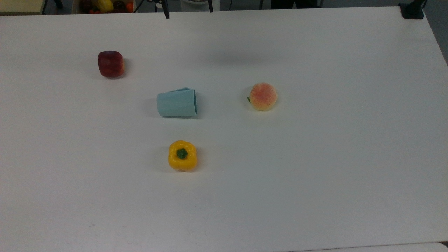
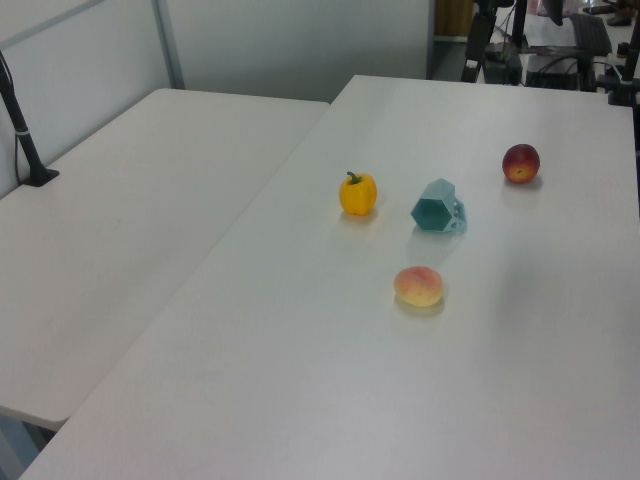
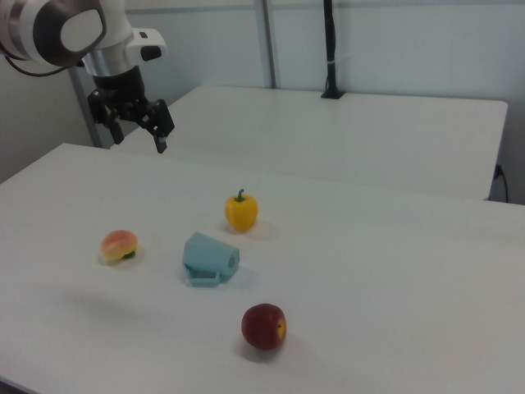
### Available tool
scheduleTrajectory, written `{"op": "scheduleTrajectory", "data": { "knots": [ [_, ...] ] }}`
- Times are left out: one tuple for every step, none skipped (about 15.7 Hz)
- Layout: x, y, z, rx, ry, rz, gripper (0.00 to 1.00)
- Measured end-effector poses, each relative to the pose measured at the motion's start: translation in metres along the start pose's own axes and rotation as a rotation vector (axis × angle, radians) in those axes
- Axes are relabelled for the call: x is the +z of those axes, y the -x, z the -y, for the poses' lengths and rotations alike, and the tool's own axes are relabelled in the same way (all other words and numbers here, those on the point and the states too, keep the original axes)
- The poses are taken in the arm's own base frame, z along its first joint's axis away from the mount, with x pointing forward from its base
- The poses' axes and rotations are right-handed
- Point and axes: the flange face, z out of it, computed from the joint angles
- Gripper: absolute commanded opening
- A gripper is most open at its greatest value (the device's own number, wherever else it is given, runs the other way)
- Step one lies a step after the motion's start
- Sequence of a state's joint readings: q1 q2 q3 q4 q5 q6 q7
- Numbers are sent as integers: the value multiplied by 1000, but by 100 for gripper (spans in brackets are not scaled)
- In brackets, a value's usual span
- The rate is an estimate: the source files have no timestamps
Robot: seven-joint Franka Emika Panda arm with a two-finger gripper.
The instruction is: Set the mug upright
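Mug [image 1: 176, 103]: pale blue-teal, faceted, on its side, centre of top view; handle [image 3: 204, 279] flat on table [image 1: 315, 157].
Gripper [image 3: 138, 133]: upper left of right view, fingers spread, holding nothing.

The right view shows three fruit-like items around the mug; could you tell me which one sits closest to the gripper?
The peach. It lies toward the right view's left, below the open gripper hanging in the air; the yellow pepper and red apple sit farther off.

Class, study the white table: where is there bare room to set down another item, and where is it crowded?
Bare: the table below the yellow pepper and right of the peach, in the top view. Crowded: mid-table around the tipped mug, ringed by pepper, peach and apple.
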State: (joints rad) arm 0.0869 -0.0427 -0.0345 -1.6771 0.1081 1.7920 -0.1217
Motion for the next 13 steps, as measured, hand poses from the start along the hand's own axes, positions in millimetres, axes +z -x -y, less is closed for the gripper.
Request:
{"op": "scheduleTrajectory", "data": {
  "knots": [
    [0,1,3,-9,-1,3,100],
    [0,1,3,-10,-2,9,100],
    [1,3,3,-11,-3,18,100],
    [1,3,3,-12,-4,22,100],
    [1,3,3,-12,-4,24,100],
    [1,3,3,-12,-4,25,100],
    [1,4,3,-13,-4,25,100],
    [1,4,3,-14,-1,26,100],
    [1,4,3,-15,3,27,100],
    [2,4,3,-15,5,28,100],
    [2,4,3,-15,6,28,100],
    [2,4,3,-15,6,29,100],
    [3,4,2,-15,6,30,100]
  ]
}}
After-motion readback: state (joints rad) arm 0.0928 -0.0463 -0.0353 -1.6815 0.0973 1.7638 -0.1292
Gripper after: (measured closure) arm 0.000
